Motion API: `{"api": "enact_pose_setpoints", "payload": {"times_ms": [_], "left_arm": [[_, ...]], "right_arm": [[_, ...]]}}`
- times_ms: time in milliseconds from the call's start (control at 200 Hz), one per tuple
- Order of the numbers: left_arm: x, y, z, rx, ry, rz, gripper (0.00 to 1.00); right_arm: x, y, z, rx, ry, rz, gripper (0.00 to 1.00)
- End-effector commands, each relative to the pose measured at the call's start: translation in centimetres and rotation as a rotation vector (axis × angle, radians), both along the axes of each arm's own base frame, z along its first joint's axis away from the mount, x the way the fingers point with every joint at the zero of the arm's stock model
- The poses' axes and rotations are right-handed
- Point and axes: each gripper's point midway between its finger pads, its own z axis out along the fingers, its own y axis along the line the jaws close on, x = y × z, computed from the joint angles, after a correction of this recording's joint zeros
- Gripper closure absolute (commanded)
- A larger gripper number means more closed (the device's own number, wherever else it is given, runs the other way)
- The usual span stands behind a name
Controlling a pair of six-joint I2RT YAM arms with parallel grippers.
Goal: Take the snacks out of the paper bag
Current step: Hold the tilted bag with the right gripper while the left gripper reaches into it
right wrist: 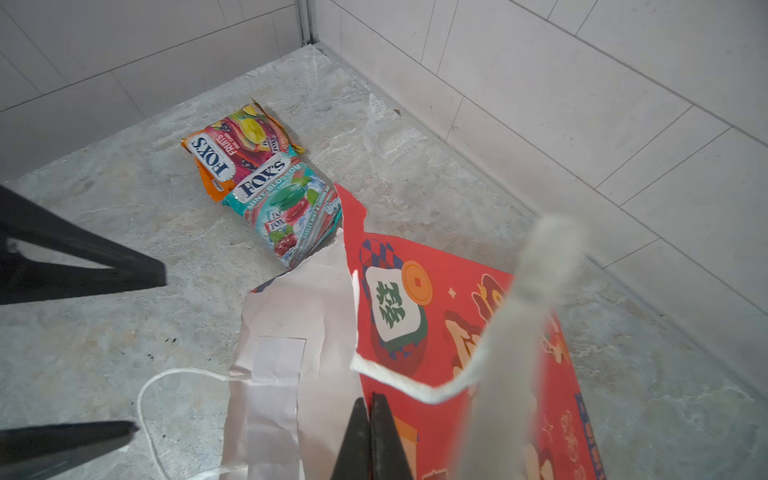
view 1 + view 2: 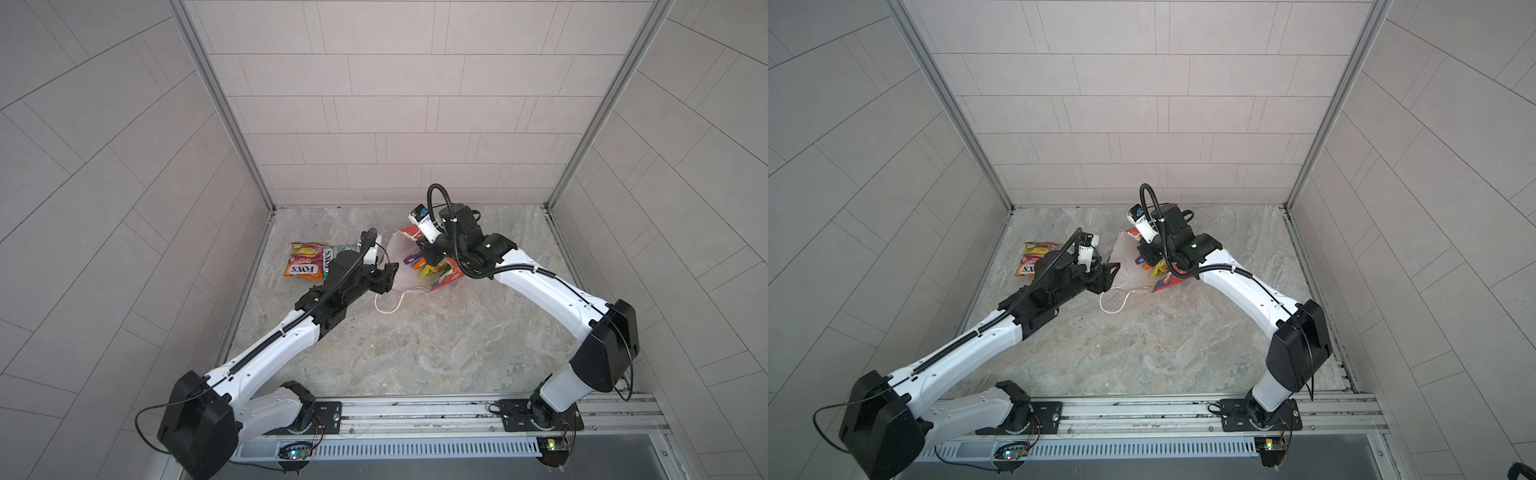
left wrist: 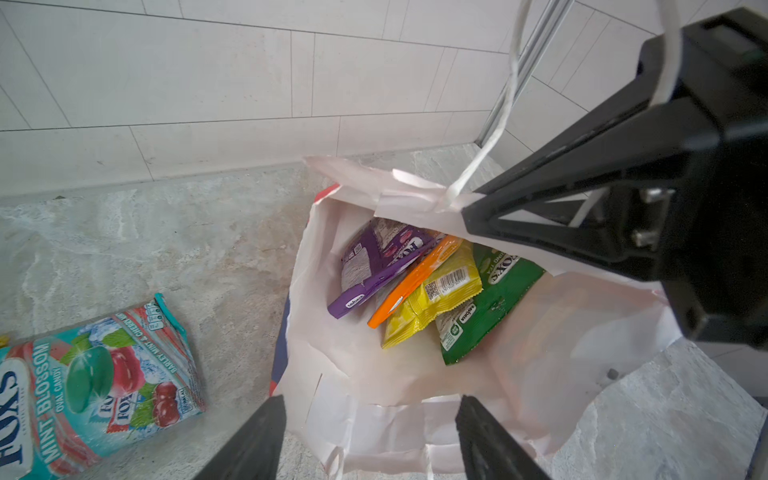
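At the centre of a top view, the paper bag (image 2: 397, 254) lay on its side on the stone-patterned table (image 2: 415, 353), with its mouth toward the left gripper (image 3: 372, 401). I read that gripper's jaws as spread and empty at the bag's lower lip. The right gripper (image 3: 469, 216), jaws pressed together, pinched the upper rim at centre right of the left wrist view.

Four snacks lay inside, overlapped like shingles: the purple packet (image 3: 382, 262), thin orange packet (image 3: 415, 278), yellow packet (image 3: 436, 299) and green packet (image 3: 486, 303). The teal packet (image 3: 104, 382) and Fruits packet (image 1: 224, 145) lay on the table left of the bag.

Hazards, in my judgement:
1. The thin, creased paper, ragged at the rim, could tear at the pinch.
2. The glossy film could slip from the pads, or two overlapped packets could lift together.
3. The loose cord handle (image 1: 140, 403) could snag a finger.
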Motion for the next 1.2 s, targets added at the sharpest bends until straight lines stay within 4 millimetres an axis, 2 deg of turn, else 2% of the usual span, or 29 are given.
{"api": "enact_pose_setpoints", "payload": {"times_ms": [0, 170, 480, 736, 851, 996, 1196], "left_arm": [[-0.9, -1.8, -0.4, 0.018, -0.019, -0.095, 0.30], [-1.7, -4.1, -1.5, 0.074, -0.036, -0.189, 0.30], [-2.7, -7.2, -2.3, 0.203, -0.131, -0.298, 0.30], [-2.0, -8.1, -2.5, 0.218, -0.177, -0.314, 0.41], [-1.5, -8.6, -3.0, 0.234, -0.183, -0.324, 0.58], [-0.9, -9.3, -2.9, 0.229, -0.231, -0.336, 0.58], [0.3, -10.6, -2.5, 0.243, -0.229, -0.346, 0.58]], "right_arm": [[-1.7, 0.5, 2.4, 0.114, -0.022, 0.043, 1.00], [-3.3, -0.4, 1.5, 0.102, 0.007, 0.047, 1.00], [-3.5, -1.2, 3.1, 0.127, -0.015, 0.017, 1.00], [-4.2, -1.6, 4.0, 0.152, -0.024, 0.038, 1.00], [-4.6, -1.9, 4.8, 0.177, -0.031, 0.044, 1.00], [-4.6, -2.4, 5.1, 0.186, -0.039, 0.034, 1.00], [-4.4, -2.4, 4.5, 0.180, -0.034, 0.039, 1.00]]}}
